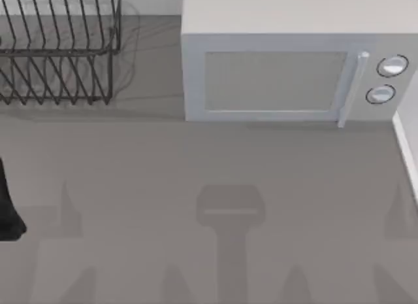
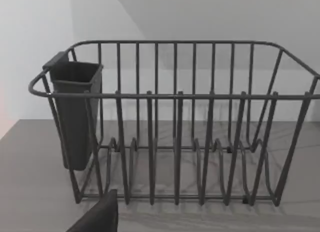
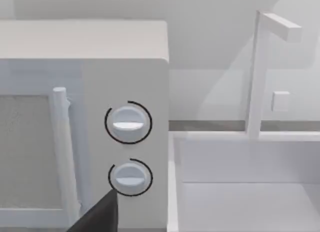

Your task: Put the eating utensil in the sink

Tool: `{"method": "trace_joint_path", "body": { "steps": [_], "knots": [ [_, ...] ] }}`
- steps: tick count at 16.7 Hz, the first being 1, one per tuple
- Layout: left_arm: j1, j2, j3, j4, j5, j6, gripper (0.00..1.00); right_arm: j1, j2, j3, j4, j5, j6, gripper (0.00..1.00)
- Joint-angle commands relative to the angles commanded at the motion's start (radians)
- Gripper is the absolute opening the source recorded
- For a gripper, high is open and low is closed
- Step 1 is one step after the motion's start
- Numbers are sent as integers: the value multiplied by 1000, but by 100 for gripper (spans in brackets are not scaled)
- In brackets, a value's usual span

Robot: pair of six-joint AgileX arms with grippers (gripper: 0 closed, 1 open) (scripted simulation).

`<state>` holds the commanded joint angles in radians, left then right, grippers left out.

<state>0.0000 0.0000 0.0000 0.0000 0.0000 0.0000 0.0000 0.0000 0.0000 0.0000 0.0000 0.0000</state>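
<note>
- Nearest, in front of the microwave (image 1: 274,75): bare table (image 1: 196,160), grey, matt, flat, with soft shadows on it.
- Left arm (image 1: 8,206): one dark piece at the table's left edge, well left of the microwave and nearer than it.
- Left gripper (image 2: 100,217): one dark wedge low in the left wrist view, facing the dish rack (image 2: 175,122). How wide it stands: cannot tell.
- Right gripper (image 3: 97,216): one dark wedge in front of the microwave's knob panel, below the lower knob (image 3: 130,176). How wide it stands: cannot tell.
- Microwave, count 1: pale boxy shell, smooth; one frosted door window; one upright bar handle (image 1: 353,88); two round knobs stacked right of the handle, upper knob (image 3: 128,122) above the lower.
- Dish rack, count 1: left of the microwave, apart from it. Dark thin wire, upright bars, looped dividers along its floor.
- Caddy (image 2: 75,112), count 1: dark, solid-walled, square-mouthed, hung on one end of the rack.
- Sink (image 3: 240,192), count 1: white, smooth, rectangular basin, just right of the microwave.
- Faucet (image 3: 257,72), count 1: white, square-section, upright post with a bent spout, at the sink's far rim.
- Eating utensil: place cannot be told.
</note>
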Motion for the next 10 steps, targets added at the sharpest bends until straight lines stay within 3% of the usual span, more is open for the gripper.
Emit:
{"method": "trace_joint_path", "body": {
  "steps": [5, 10],
  "knots": [
    [0, 0, 0, 0, 0, 0, 100, -12, 47, 42, -30, -18, -57, 100],
    [0, 0, 0, 0, 0, 0, 100, -91, 265, 213, -175, -53, -355, 100]
  ]
}}
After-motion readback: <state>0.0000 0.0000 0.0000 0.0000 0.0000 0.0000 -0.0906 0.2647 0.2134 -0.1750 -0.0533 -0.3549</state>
